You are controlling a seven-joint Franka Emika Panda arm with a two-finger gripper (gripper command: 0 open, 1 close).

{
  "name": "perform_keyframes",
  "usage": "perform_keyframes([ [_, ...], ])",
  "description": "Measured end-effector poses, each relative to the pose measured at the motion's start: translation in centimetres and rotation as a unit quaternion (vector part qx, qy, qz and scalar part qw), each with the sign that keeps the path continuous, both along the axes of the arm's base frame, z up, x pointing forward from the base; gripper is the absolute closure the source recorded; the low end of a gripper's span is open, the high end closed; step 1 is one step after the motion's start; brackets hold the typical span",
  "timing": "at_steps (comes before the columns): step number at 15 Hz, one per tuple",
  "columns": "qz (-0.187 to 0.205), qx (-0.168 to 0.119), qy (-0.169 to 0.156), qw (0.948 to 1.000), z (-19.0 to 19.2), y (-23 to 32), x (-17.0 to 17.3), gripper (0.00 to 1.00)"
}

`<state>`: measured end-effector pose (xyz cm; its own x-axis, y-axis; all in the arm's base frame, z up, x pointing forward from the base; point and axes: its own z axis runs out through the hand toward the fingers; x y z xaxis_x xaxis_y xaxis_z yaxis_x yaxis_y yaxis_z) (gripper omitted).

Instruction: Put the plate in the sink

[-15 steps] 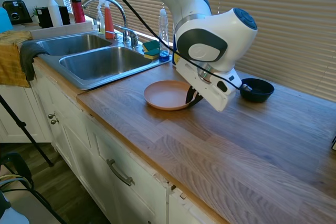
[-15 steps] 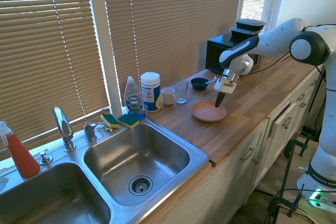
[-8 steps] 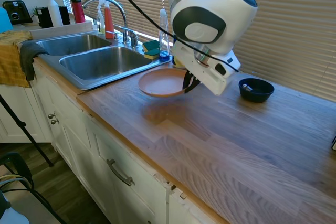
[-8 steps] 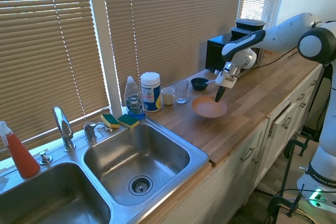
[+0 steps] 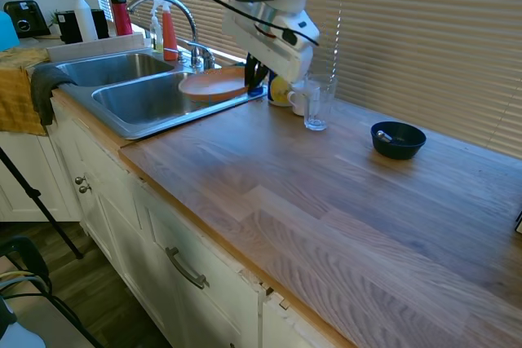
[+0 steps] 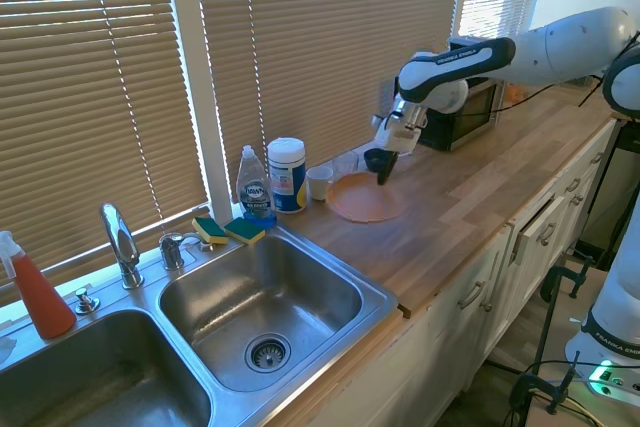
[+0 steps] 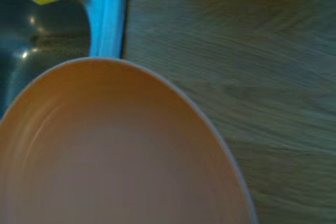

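Over the bench: the plate (image 5: pixel 214 84) hangs clear of the wood, just short of the near basin of the sink (image 5: pixel 155 95).
Claw: the claw (image 5: pixel 254 77) pinches the plate's rim on one side.
Handling: probably light, stiff plastic; smooth rim could slip; a one-edge hold lets it tilt.
Look: round, shallow, matte peach-orange, low raised rim.

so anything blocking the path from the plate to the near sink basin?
Nothing visible. The claw holds the round peach-orange plate in the air near the steel sink rim; the sponges sit at the back corner, off the path.
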<state>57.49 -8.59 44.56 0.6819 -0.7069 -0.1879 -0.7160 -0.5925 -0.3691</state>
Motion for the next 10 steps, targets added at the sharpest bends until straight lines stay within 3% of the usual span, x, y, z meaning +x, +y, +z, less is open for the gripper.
perform_keyframes([
  [5,0.026,-0.058,0.003,0.9980,2.5,12.6,4.0,1.00],
  [10,0.047,-0.118,0.017,0.9917,0.2,23.4,7.1,1.00],
])
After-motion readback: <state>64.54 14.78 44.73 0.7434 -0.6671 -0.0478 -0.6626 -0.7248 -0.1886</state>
